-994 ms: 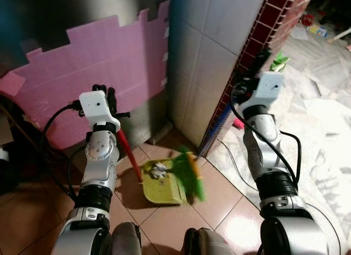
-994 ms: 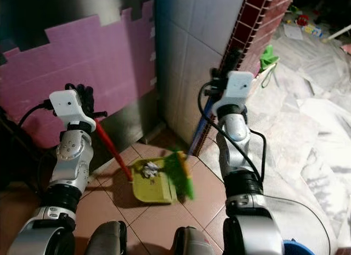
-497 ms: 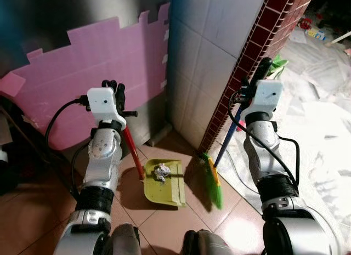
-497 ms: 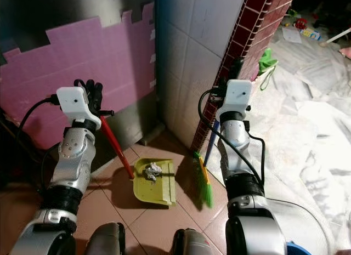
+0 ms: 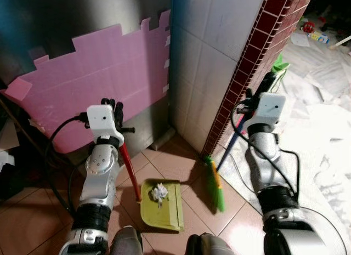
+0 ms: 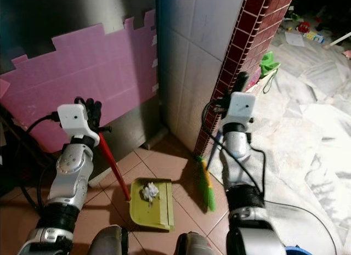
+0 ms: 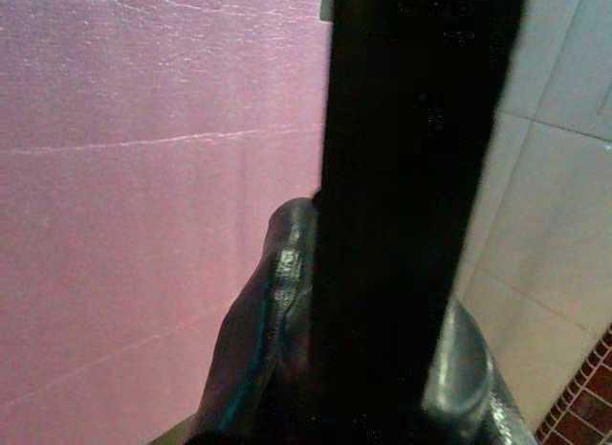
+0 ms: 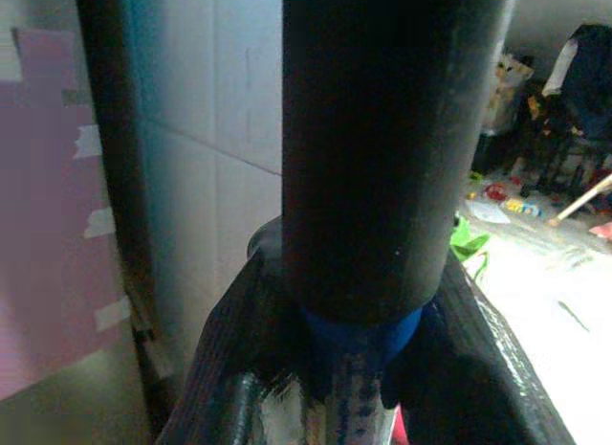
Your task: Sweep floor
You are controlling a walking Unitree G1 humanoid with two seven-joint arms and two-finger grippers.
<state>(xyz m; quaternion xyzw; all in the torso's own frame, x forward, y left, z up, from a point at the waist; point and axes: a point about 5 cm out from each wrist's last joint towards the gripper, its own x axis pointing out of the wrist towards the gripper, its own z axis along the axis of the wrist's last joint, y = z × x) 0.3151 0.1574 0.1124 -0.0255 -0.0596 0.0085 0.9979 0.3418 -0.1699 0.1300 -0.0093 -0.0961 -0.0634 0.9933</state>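
Dustpan (image 5: 162,204) sits on the near floor holding crumpled paper (image 5: 159,192); tilting it could spill that. Left claw (image 5: 112,109) grips its red handle (image 5: 130,173). Farther right, right claw (image 5: 253,99) grips the broom (image 5: 215,185), which might slip.

Dustpan (image 5: 163,207) yellow-green w/ red handle; broom (image 5: 215,183) green bristles, blue handle; pink foam board (image 5: 93,85); terracotta floor tiles (image 5: 175,162).

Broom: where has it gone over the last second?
The broom, held by the right gripper, swept off the dustpan to the right and now rests on the tiles beside it, bristles clear of the pan. The crumpled paper stays in the pan; the left gripper still holds the red handle.
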